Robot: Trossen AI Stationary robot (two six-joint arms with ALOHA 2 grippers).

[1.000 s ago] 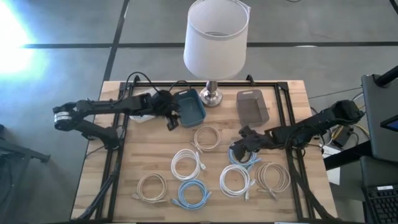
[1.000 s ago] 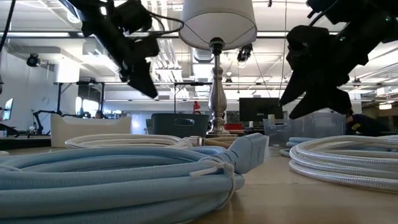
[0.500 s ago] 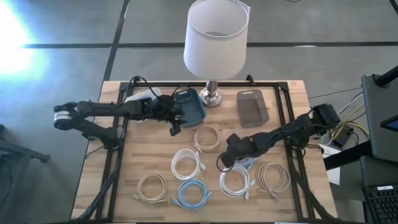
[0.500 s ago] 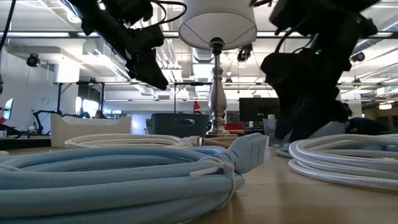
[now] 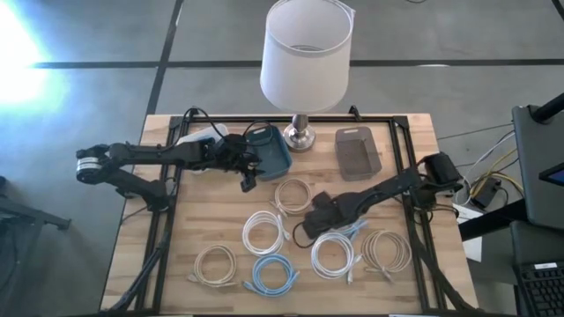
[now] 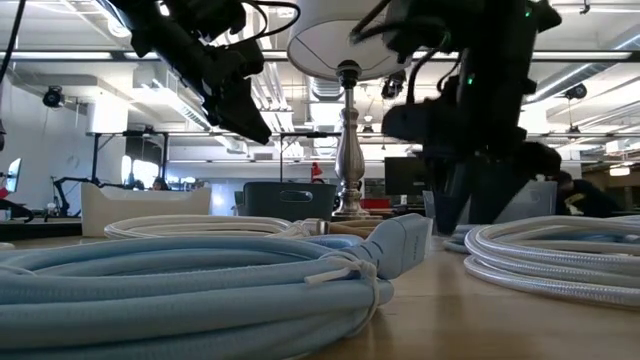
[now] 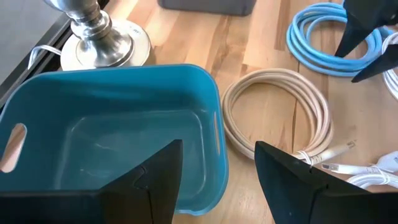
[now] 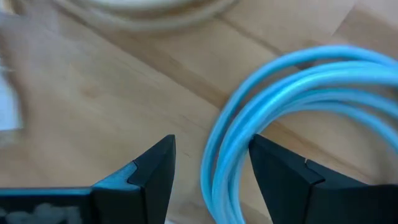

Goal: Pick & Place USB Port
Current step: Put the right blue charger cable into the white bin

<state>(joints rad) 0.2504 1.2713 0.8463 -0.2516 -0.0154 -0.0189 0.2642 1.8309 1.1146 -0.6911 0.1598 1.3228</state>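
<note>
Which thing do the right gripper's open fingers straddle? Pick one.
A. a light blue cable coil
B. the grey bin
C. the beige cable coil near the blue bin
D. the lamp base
A: in the right wrist view the right gripper has strands of the light blue cable coil running between its open fingers.

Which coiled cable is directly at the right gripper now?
The light blue cable partly hidden under the right gripper, in the middle row; the other blue coil lies apart, at the front edge.

Wood-plank table point(image 5: 211, 220); shiny metal lamp base point(image 7: 102, 37); smooth plastic blue bin point(image 7: 112, 149).
</note>
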